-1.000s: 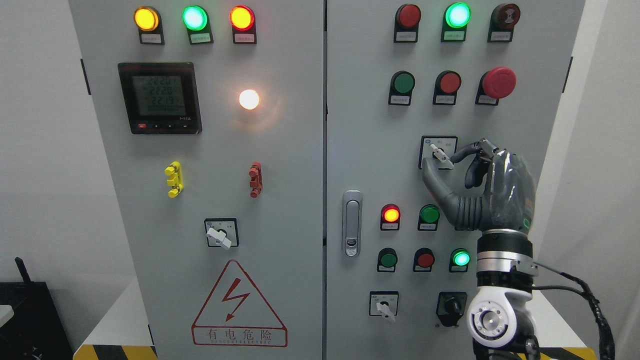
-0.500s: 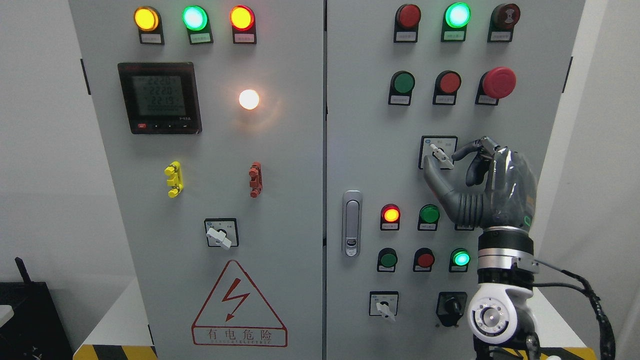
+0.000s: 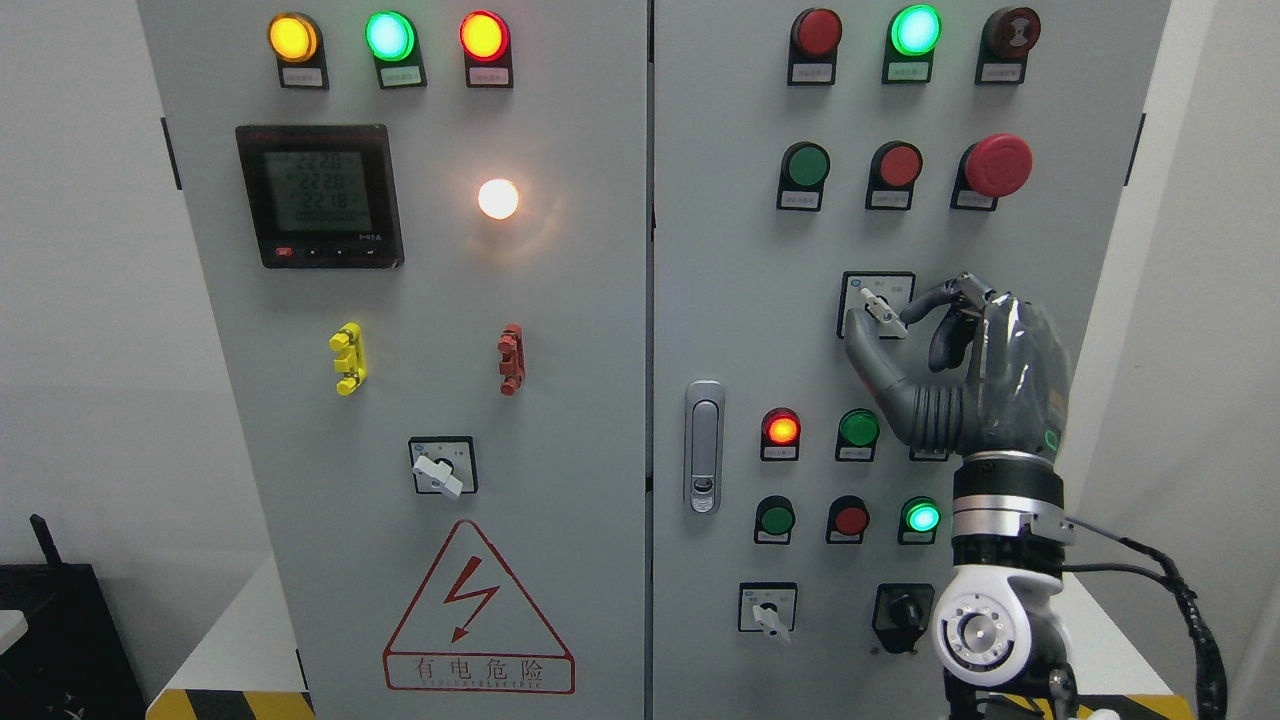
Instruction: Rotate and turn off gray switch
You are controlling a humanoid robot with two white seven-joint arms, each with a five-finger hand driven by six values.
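A gray rotary switch (image 3: 881,307) sits on a white square plate (image 3: 852,287) on the right cabinet door. Its handle is tilted, running from upper left to lower right. My right hand (image 3: 880,321) reaches up from the lower right and pinches that handle, with the thumb (image 3: 862,348) at its lower left and the index finger (image 3: 922,303) at its right end. The other fingers (image 3: 945,345) are curled behind. My left arm does not show.
Below the hand are lit red (image 3: 781,430) and green (image 3: 921,517) lamps, a small gray selector (image 3: 768,612) and a black selector (image 3: 902,608). A red mushroom button (image 3: 997,165) sits above. The door latch (image 3: 704,447) is to the left, and another gray switch (image 3: 438,470) is on the left door.
The right hand has shifted up by a few pixels while keeping its pinch. The handle's tilt looks nearly the same.
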